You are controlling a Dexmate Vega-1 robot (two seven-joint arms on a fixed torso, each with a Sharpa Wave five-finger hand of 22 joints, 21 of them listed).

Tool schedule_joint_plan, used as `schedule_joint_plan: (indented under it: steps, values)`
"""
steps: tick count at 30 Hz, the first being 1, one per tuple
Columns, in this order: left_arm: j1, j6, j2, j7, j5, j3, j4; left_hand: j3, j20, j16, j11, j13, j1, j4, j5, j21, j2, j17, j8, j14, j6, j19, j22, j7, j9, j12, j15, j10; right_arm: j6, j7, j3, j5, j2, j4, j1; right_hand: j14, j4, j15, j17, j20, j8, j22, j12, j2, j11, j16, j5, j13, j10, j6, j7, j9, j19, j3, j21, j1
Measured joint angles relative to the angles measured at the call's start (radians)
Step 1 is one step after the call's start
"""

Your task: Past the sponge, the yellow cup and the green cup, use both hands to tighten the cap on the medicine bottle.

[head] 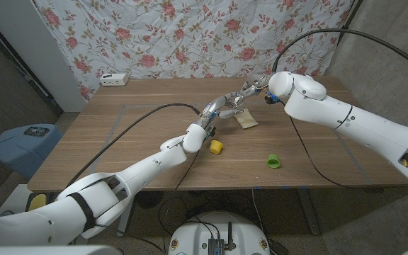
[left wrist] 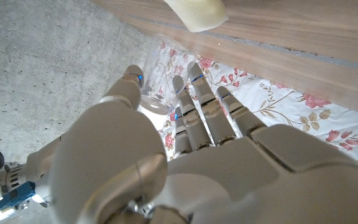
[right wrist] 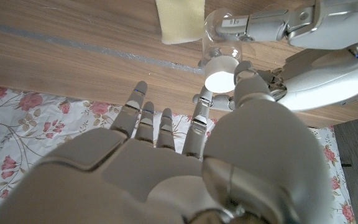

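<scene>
Both hands meet over the far middle of the table (head: 119, 134), and they hide most of the medicine bottle (right wrist: 219, 46) between them. The left hand (head: 217, 108) grips its clear body; the right hand (head: 250, 91) pinches the white cap (right wrist: 219, 78). The sponge (head: 246, 121) lies just beside them at about five o'clock. Nearer the front edge sit the yellow cup (head: 216, 146) and the green cup (head: 273, 161), well apart.

The sponge (head: 246, 121) lies behind the two cups (head: 217, 146), just beside the bottle (head: 230, 113).
</scene>
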Motion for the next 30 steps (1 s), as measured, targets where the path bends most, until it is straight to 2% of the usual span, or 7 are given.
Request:
schedule_joint_plan:
  steps: [23,30]
  values:
    - [0.0,0.002,0.0,-0.003,0.001,0.0,-0.004,-0.001,0.0,0.0,0.0,0.0,0.006,-0.001,-0.002,0.0,-0.001,0.0,0.0,0.0,0.001,0.0,0.0,-0.001,0.0,-0.002,0.0,0.0,-0.004,-0.025,0.005,-0.005,0.002,-0.001,-0.017,0.014,0.004,-0.007,0.0,-0.005,0.004,0.0,0.0,0.004,-0.002,0.0,-0.004,0.0,0.016,0.016,0.005,0.0,0.005,0.004,0.0,0.004]
    - [0.002,0.007,0.001,-0.004,0.001,0.0,-0.013,-0.001,0.0,0.0,0.0,-0.001,0.003,-0.001,-0.002,0.0,0.002,0.0,0.0,0.0,0.001,0.0,0.0,-0.001,0.0,0.0,0.0,0.0,-0.007,-0.038,0.009,-0.008,0.001,-0.006,-0.026,0.022,0.004,-0.014,0.0,-0.011,0.007,0.0,0.0,0.004,-0.003,0.0,-0.004,0.0,0.035,0.049,0.012,0.0,0.011,0.004,0.0,0.004]
